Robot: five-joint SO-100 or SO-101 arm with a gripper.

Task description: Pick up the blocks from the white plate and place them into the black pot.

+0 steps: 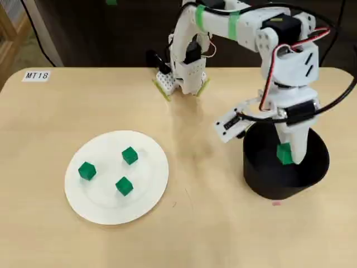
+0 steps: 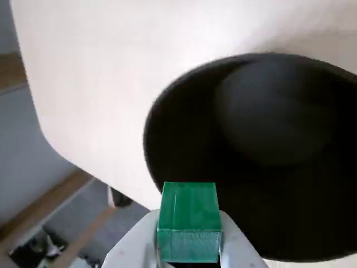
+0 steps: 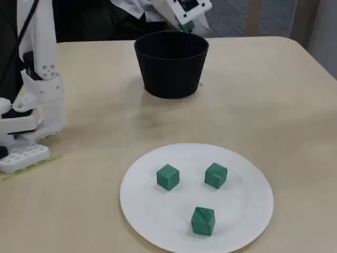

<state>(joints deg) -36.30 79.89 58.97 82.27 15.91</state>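
Observation:
My gripper (image 1: 286, 154) is shut on a bright green block (image 2: 188, 220) and holds it over the open black pot (image 1: 285, 180). In the wrist view the block sits between the white fingers, above the pot's near rim (image 2: 167, 120). In the fixed view the gripper (image 3: 188, 23) hangs just above the pot's far rim (image 3: 171, 42). Three more green blocks (image 1: 86, 171) (image 1: 129, 155) (image 1: 124, 186) lie on the white plate (image 1: 92, 204) at the left. The fixed view shows them on the plate (image 3: 247, 216) too. The pot's inside looks dark and bare.
The arm's white base (image 1: 181, 78) stands at the table's back edge, seen at left in the fixed view (image 3: 31, 121). A label "MT18" (image 1: 37, 75) lies at the back left corner. Bare tabletop lies between plate and pot.

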